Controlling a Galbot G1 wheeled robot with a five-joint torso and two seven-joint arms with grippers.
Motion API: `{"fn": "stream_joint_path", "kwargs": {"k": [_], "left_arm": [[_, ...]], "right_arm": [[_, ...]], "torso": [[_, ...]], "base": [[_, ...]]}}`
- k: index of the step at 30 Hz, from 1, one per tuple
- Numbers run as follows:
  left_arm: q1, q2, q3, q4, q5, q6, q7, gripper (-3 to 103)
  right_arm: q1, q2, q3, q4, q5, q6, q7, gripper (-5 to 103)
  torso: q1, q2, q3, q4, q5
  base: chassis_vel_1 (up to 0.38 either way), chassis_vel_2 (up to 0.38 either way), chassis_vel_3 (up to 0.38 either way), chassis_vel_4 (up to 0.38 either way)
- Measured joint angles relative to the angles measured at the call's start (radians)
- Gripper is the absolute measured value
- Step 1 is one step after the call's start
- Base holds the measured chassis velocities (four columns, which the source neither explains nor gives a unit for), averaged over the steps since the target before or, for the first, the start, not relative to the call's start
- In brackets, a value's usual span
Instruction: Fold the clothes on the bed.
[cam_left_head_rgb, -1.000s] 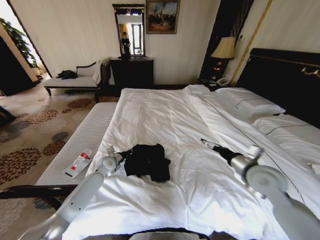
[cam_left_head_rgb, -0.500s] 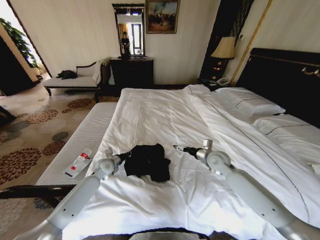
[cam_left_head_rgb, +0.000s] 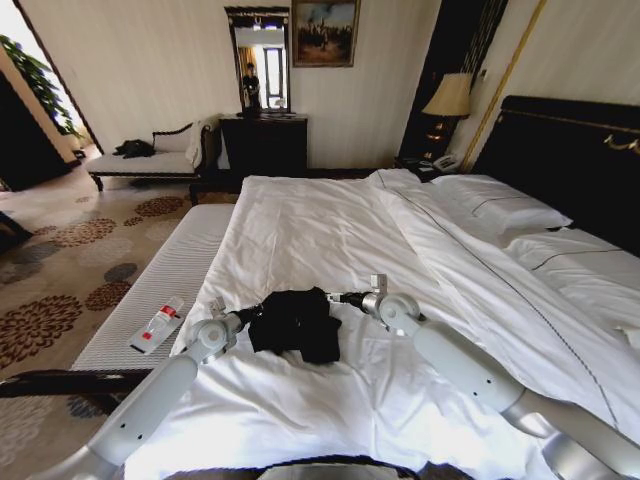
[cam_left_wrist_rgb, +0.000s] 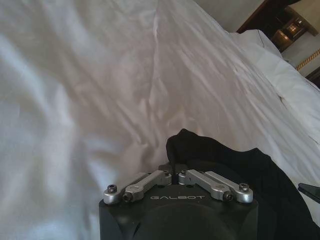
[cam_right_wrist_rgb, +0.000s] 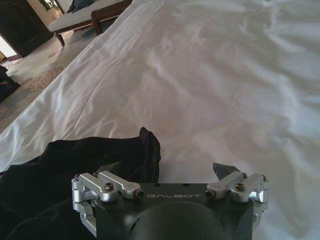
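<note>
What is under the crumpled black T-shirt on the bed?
The black T-shirt lies bunched on the bed's white sheet, which shows all around it. The left gripper and right gripper meet its edges. Anything beneath the fabric is covered.

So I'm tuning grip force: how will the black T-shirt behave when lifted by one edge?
The T-shirt lies crumpled in soft folds, so it will likely drape limply and unfurl rather than hold shape. It looks thin, probably light. On the smooth sheet it may slide or drag when pulled.
</note>
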Motion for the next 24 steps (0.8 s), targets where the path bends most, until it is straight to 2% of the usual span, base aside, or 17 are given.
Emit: {"fn": "stream_joint_path", "kwargs": {"k": [7, 8, 11, 13, 16, 18, 21, 22, 24], "left_arm": [[-0.001, -0.001, 0.005, -0.001, 0.000, 0.000, -0.003, 1], [-0.002, -0.001, 0.005, -0.001, 0.000, 0.000, -0.003, 1], [-0.004, -0.002, 0.008, -0.001, 0.001, 0.001, -0.009, 1], [-0.004, -0.002, 0.008, -0.001, 0.001, 0.001, -0.010, 1], [-0.003, -0.001, 0.008, -0.001, 0.002, 0.001, -0.011, 1], [-0.003, 0.000, 0.008, 0.000, 0.002, 0.001, -0.011, 1], [-0.003, 0.000, 0.008, 0.000, 0.002, 0.001, -0.011, 1], [-0.003, 0.000, 0.008, 0.000, 0.002, 0.001, -0.011, 1], [-0.003, 0.000, 0.008, 0.001, 0.002, 0.001, -0.011, 1]], "right_arm": [[0.001, 0.018, -0.013, -0.017, -0.002, -0.006, 0.028, 100], [0.001, 0.020, -0.013, -0.020, -0.002, -0.006, 0.032, 103], [0.000, 0.025, -0.014, -0.026, 0.013, -0.010, 0.063, 93], [0.000, 0.026, -0.015, -0.025, 0.017, -0.011, 0.065, 93], [0.002, 0.034, -0.022, -0.030, 0.024, -0.013, 0.071, 77], [0.003, 0.036, -0.024, -0.032, 0.025, -0.014, 0.071, 77], [0.008, 0.042, -0.032, -0.042, 0.028, -0.014, 0.071, 61], [0.008, 0.042, -0.032, -0.042, 0.028, -0.014, 0.071, 61], [0.010, 0.043, -0.034, -0.042, 0.032, -0.014, 0.071, 50]], "torso": [[0.000, 0.000, 0.000, 0.0000, -0.0001], [0.000, 0.000, 0.000, 0.0000, 0.0000], [0.000, 0.000, 0.000, -0.0001, -0.0001], [0.000, 0.000, 0.000, -0.0001, 0.0000], [0.000, 0.000, 0.000, 0.0000, 0.0000], [0.000, 0.000, 0.000, 0.0000, 0.0000], [0.000, 0.000, 0.000, 0.0001, 0.0000], [0.000, 0.000, 0.000, 0.0001, 0.0000], [0.000, 0.000, 0.000, 0.0000, 0.0000]], "base": [[0.000, 0.000, 0.000, 0.000], [0.000, 0.000, 0.000, 0.000], [0.000, 0.000, 0.000, 0.000], [0.000, 0.000, 0.000, 0.000], [0.000, 0.000, 0.000, 0.000], [0.000, 0.000, 0.000, 0.000], [0.000, 0.000, 0.000, 0.000], [0.000, 0.000, 0.000, 0.000], [0.000, 0.000, 0.000, 0.000]]}}
